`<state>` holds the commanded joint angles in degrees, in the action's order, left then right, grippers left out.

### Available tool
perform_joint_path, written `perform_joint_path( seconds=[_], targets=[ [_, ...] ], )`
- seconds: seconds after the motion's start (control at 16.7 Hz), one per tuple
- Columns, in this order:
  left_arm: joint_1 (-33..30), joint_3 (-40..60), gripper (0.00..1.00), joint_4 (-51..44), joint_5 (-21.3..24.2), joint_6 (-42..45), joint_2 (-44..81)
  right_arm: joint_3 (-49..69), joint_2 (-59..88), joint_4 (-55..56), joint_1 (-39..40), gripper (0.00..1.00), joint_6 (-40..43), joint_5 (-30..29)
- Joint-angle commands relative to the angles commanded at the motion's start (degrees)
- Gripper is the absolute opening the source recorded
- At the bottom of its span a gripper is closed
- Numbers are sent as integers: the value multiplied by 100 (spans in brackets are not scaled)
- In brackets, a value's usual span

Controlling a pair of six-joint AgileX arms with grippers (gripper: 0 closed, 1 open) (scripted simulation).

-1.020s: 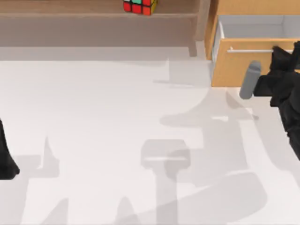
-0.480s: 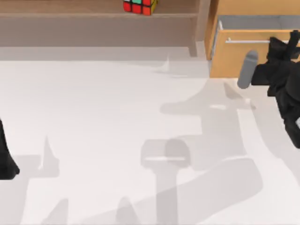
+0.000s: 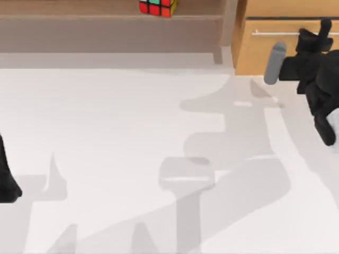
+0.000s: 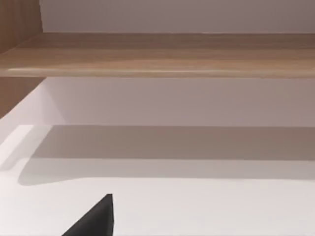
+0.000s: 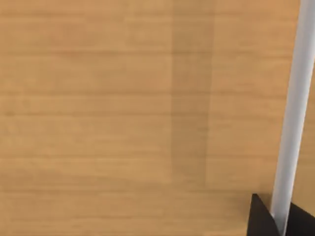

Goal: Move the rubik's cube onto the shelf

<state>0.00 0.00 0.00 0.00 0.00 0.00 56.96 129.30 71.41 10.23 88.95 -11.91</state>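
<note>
So the small black-edged rubik's cube (image 3: 157,7) with red and green stickers sits on the long light tan wooden shelf (image 3: 106,18), up at 12 o'clock on the white table (image 3: 116,137). The right gripper (image 3: 316,36) at 2 o'clock is clenched on the silver bar handle (image 3: 275,33) of the orange-wood drawer cabinet (image 3: 265,53). The left arm (image 3: 6,174) sits parked at 9 o'clock; can't tell its jaw state.

Right claw (image 3: 321,33) reaches far right; left arm (image 3: 6,177) parked at left edge.
</note>
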Motion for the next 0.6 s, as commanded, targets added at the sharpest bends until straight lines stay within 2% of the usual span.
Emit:
perform_joint_path(
  seconds=[0.24,0.48,0.6],
  targets=[
    [0,0,100,0,0,0,0,579,239,-323,-79,0,-4,56],
    [0,0,100,0,0,0,0,628,256,-348,-87,0,-4,59],
    [0,0,100,0,0,0,0,628,256,-348,-87,15,-4,59]
  ],
)
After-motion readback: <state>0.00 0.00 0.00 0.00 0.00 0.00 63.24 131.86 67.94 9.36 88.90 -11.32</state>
